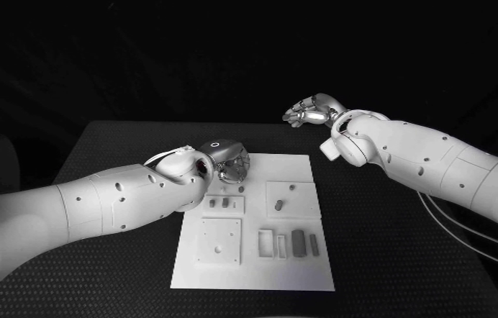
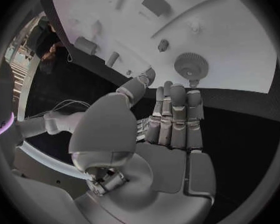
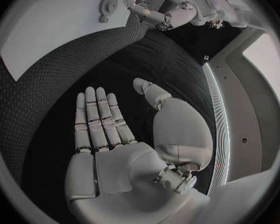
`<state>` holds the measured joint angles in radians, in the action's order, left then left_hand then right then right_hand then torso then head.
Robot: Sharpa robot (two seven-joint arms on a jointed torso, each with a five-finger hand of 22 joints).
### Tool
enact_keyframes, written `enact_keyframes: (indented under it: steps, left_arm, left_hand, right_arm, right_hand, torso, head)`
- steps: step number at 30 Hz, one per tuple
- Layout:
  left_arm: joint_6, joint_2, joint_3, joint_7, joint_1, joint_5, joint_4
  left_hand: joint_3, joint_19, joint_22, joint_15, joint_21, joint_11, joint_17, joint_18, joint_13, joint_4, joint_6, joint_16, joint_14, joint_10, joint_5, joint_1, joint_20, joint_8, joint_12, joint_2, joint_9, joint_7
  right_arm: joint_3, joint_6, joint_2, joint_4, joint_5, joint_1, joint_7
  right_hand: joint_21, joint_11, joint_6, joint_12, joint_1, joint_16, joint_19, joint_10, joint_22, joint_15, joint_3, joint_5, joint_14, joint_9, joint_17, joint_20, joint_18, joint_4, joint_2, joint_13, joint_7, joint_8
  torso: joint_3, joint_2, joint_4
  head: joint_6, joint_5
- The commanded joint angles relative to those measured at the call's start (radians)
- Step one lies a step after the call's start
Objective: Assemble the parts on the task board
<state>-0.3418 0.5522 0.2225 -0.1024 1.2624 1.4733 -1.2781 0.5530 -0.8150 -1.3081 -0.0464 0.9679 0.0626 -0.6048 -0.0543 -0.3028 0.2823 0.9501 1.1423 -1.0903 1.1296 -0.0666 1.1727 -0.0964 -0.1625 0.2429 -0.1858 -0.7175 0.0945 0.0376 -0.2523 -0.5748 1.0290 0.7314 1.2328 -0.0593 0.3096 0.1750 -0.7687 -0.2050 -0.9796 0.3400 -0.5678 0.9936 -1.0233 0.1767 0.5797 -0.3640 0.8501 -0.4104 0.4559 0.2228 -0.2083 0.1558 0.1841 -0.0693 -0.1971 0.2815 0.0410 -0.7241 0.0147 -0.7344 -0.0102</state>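
My left hand (image 1: 230, 161) hovers empty with fingers extended over the far end of the task board (image 1: 296, 275), apparently lining up on a part, while my right hand (image 1: 311, 111) is held flat, empty and well clear beyond the board over the table (image 1: 394, 260). The left wrist view shows a toothed gear (image 2: 191, 64) just past my fingertips (image 2: 177, 89), hidden under the hand in the head view; the small parts (image 1: 299, 242) lie untouched across the board.

A robotics lab or test cell, by the look of it — a black table (image 1: 114, 145) with a dotted mat surface stands against a dark, unlit backdrop. On it lies a white task board (image 1: 296, 275) with machined recesses — a bench fixture, not household furniture.
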Motion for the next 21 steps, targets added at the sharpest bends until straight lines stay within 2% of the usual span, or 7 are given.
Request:
enact_keyframes:
  steps: [1, 2, 4, 11, 16, 21]
  left_arm:
    - [0.045, -0.007, 0.0, 0.018, -0.007, 0.092, 0.007]
    - [0.054, -0.009, 0.0, 0.017, -0.011, 0.097, 0.012]
    - [0.061, -0.013, 0.0, 0.015, -0.013, 0.108, 0.017]
    - [0.094, -0.017, 0.0, 0.02, -0.014, 0.11, 0.029]
    - [0.133, -0.018, 0.0, 0.026, -0.015, 0.11, 0.027]
    - [0.147, -0.018, 0.001, 0.024, -0.018, 0.11, 0.03]
  left_hand:
    - [-0.007, -0.006, -0.02, 0.0, 0.003, 0.001, -0.002, -0.012, 0.002, -0.001, 0.0, 0.005, -0.008, 0.005, 0.004, 0.009, -0.047, 0.002, -0.007, -0.001, 0.002, -0.009]
    - [-0.013, -0.023, -0.023, 0.0, 0.019, 0.003, -0.012, -0.016, 0.01, -0.005, -0.033, 0.031, -0.025, -0.024, 0.006, 0.002, -0.05, 0.021, -0.033, -0.009, 0.016, -0.008]
    - [-0.016, -0.033, -0.024, 0.002, 0.034, 0.004, -0.02, -0.022, 0.013, -0.009, -0.046, 0.052, -0.031, -0.03, 0.007, -0.001, -0.049, 0.029, -0.051, -0.014, 0.027, -0.012]
    - [-0.014, -0.041, -0.023, -0.001, 0.058, 0.001, -0.025, -0.033, 0.021, -0.015, -0.026, 0.084, -0.04, -0.024, 0.0, -0.003, -0.05, 0.018, -0.078, -0.002, 0.042, -0.002]
    - [-0.014, -0.039, -0.021, -0.007, 0.068, -0.004, -0.022, -0.036, 0.025, -0.014, -0.003, 0.096, -0.045, -0.007, -0.006, -0.006, -0.052, 0.006, -0.089, 0.012, 0.05, 0.004]
    - [-0.016, -0.04, -0.021, -0.007, 0.072, -0.004, -0.02, -0.037, 0.028, -0.012, 0.002, 0.101, -0.049, -0.003, -0.007, -0.009, -0.053, 0.004, -0.097, 0.016, 0.056, 0.005]
  right_arm:
    - [0.0, 0.013, 0.001, 0.001, -0.001, 0.0, -0.008]
    - [0.0, 0.013, 0.002, 0.001, -0.001, 0.0, -0.008]
    - [0.0, 0.013, 0.002, 0.001, -0.001, 0.0, -0.008]
    - [0.0, 0.014, 0.004, 0.001, -0.001, 0.0, -0.008]
    - [0.0, 0.013, 0.006, 0.001, -0.001, 0.0, -0.008]
    - [0.0, 0.013, 0.007, 0.002, -0.001, 0.0, -0.008]
  right_hand:
    - [-0.007, 0.002, 0.007, 0.005, -0.003, -0.003, 0.008, 0.006, -0.002, -0.001, -0.006, -0.004, -0.006, 0.002, -0.002, 0.001, 0.013, 0.0, -0.005, 0.001, -0.024, 0.006]
    - [-0.007, 0.002, 0.007, 0.005, -0.003, -0.003, 0.008, 0.006, -0.002, -0.001, -0.006, -0.004, -0.006, 0.002, -0.002, 0.001, 0.013, 0.0, -0.005, 0.001, -0.024, 0.006]
    - [-0.007, 0.002, 0.007, 0.005, -0.003, -0.003, 0.008, 0.006, -0.002, -0.001, -0.006, -0.004, -0.006, 0.002, -0.002, 0.001, 0.013, 0.0, -0.005, 0.001, -0.024, 0.006]
    - [-0.007, 0.002, 0.007, 0.005, -0.003, -0.003, 0.008, 0.006, -0.002, -0.001, -0.006, -0.004, -0.006, 0.002, -0.002, 0.001, 0.013, 0.0, -0.006, 0.001, -0.024, 0.006]
    - [-0.008, 0.002, 0.008, 0.005, -0.003, -0.003, 0.008, 0.006, -0.002, -0.001, -0.006, -0.004, -0.006, 0.002, -0.002, 0.001, 0.013, 0.0, -0.006, 0.001, -0.024, 0.006]
    - [-0.008, 0.002, 0.008, 0.005, -0.003, -0.003, 0.007, 0.006, -0.002, -0.001, -0.006, -0.004, -0.006, 0.002, -0.002, 0.001, 0.013, 0.0, -0.006, 0.001, -0.024, 0.006]
  torso:
    - [-0.0002, 0.0, -0.0001]
    - [-0.0001, -0.001, -0.0005]
    - [0.0001, -0.002, -0.001]
    - [-0.0001, -0.002, -0.0011]
    - [0.0003, -0.002, -0.0012]
    - [0.0006, -0.002, -0.0009]
  head:
    - [-0.002, 0.0]
    - [-0.003, -0.002]
    - [-0.003, -0.003]
    - [-0.004, -0.002]
    - [-0.006, -0.004]
    - [-0.008, -0.005]
